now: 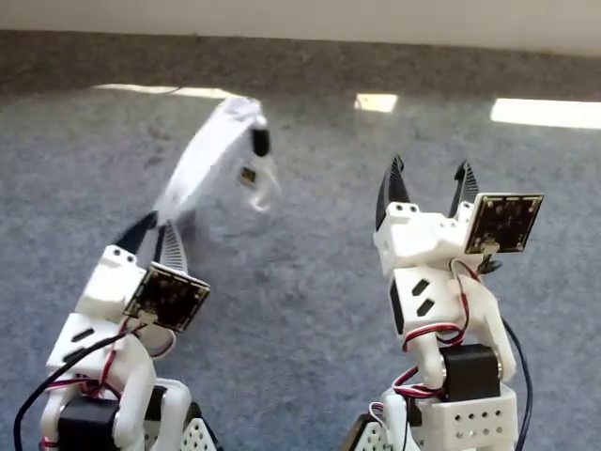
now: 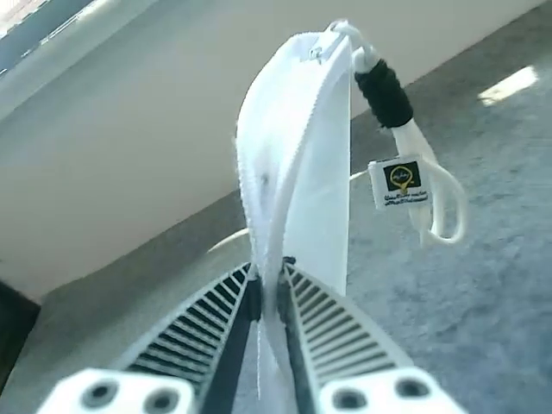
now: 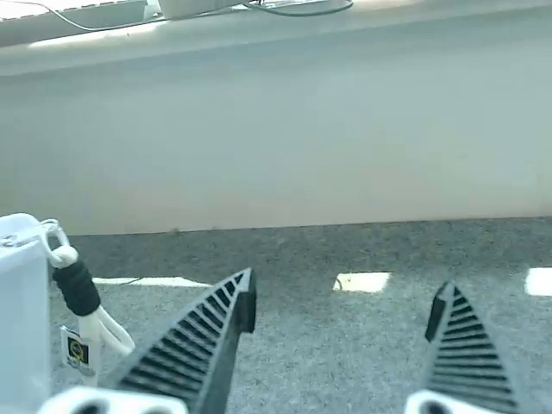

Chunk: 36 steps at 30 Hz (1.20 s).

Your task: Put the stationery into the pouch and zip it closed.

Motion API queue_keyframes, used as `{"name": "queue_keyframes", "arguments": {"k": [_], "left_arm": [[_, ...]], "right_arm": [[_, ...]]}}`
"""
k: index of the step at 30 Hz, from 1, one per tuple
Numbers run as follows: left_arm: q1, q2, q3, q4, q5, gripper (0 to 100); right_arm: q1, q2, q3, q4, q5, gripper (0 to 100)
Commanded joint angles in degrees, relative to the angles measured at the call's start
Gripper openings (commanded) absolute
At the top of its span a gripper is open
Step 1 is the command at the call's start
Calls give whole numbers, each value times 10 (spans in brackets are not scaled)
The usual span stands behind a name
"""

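Observation:
My left gripper [image 1: 158, 228] is shut on the lower end of a white zippered pouch [image 1: 208, 150] and holds it up off the grey carpet, tilted away toward the far wall. In the left wrist view the pouch [image 2: 297, 164] rises from between the ribbed black fingers [image 2: 328, 323], its zipper line running up to a pull at the top. A white strap with a black wrap [image 2: 384, 90] and a small tag [image 2: 398, 183] hangs from that top end. My right gripper [image 1: 427, 193] stands open in the air to the right of the pouch [image 3: 21, 310], with nothing between its fingertips.
Grey carpet [image 1: 310, 282] covers the surface under both arms. A pale wall [image 3: 285, 129] runs along the far side. Bright sun patches [image 1: 545, 113] lie on the carpet at the back.

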Motion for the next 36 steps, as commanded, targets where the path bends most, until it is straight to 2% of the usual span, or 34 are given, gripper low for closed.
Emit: {"name": "queue_keyframes", "arguments": {"k": [1,5,10,13,15,18,23,27,30,36], "left_arm": [[-22,-11,-7,-25,-8,5],[-15,-11,0,-22,-6,5],[26,-11,32,-21,-6,21],[48,-11,42,4,-4,133],[54,-11,40,19,22,204],[56,-11,33,30,47,245],[57,-11,-7,92,51,257],[57,-11,-74,155,92,256],[57,-11,-125,193,96,256],[53,-11,-183,222,107,252]], "right_arm": [[1,-3,-50,40,-4,292],[0,-3,-87,108,-4,292],[0,-3,-118,185,-3,292],[0,-3,-120,220,-3,292],[0,-3,-116,242,-2,292],[-18,-3,-116,270,-2,292],[-34,-3,-114,310,-2,292],[-34,-3,-114,342,-2,292],[-34,-3,-114,365,-3,292],[-33,-3,-113,395,-3,292]]}}
